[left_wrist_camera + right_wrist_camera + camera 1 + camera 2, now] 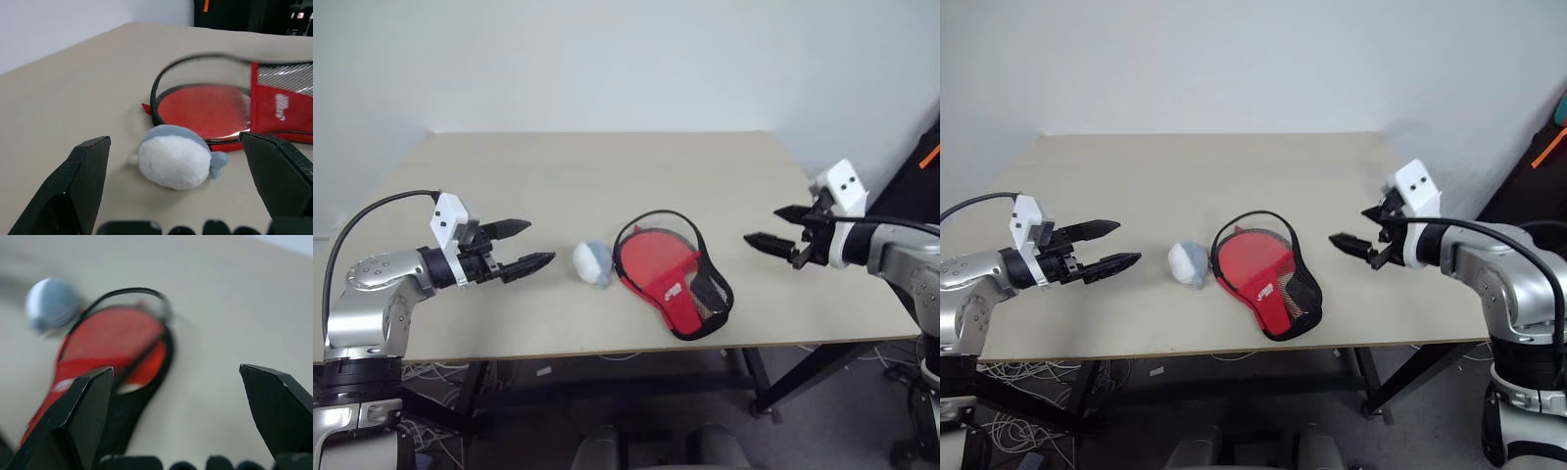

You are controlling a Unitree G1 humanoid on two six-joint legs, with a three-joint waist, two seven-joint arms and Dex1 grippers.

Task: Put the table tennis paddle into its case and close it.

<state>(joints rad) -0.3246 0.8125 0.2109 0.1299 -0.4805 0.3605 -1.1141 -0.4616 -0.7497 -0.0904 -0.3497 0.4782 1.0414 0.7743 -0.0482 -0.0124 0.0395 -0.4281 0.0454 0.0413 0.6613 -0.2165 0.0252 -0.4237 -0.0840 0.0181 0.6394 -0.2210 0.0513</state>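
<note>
The case (690, 294), red fabric with a black mesh pocket, lies near the table's front edge at the centre. Its black zip rim stands open around the head end. The table tennis paddle (651, 257) lies inside it; its red face shows through the opening and its handle is hidden in the case. My left gripper (540, 242) hovers open to the left of the case, pointing toward it with nothing between its fingers. To the right of the case, above the table, my right gripper (761, 224) is also open and empty.
A small white and grey-blue plush lump (592, 262) rests on the beige table (607, 176), touching the case's left side, between it and my left gripper. Dark equipment stands beyond the table's right edge.
</note>
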